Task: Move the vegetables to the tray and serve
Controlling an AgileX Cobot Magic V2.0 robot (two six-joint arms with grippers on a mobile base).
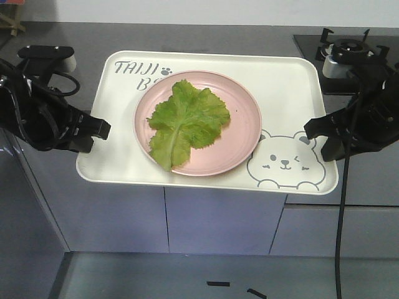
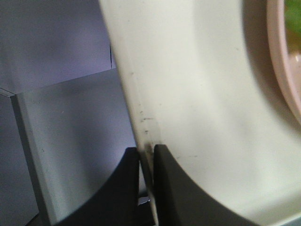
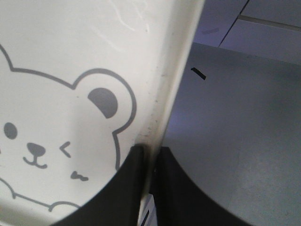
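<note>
The green lettuce leaf (image 1: 186,121) lies on a round pink plate (image 1: 243,134), which stands on the cream-white bear tray (image 1: 299,93). The tray is held up off the counter, its front part out past the counter edge. My left gripper (image 1: 103,131) is shut on the tray's left rim (image 2: 141,122); one finger (image 2: 171,183) is on top and the other below. My right gripper (image 1: 312,132) is shut on the tray's right rim (image 3: 164,108), beside the bear drawing (image 3: 56,141). A sliver of the plate (image 2: 282,70) shows in the left wrist view.
A grey counter (image 1: 75,37) lies behind and under the tray, with grey cabinet fronts (image 1: 218,218) below. A black gas hob (image 1: 349,50) is at the back right, close to my right arm. The floor (image 3: 235,132) lies below the tray's right edge.
</note>
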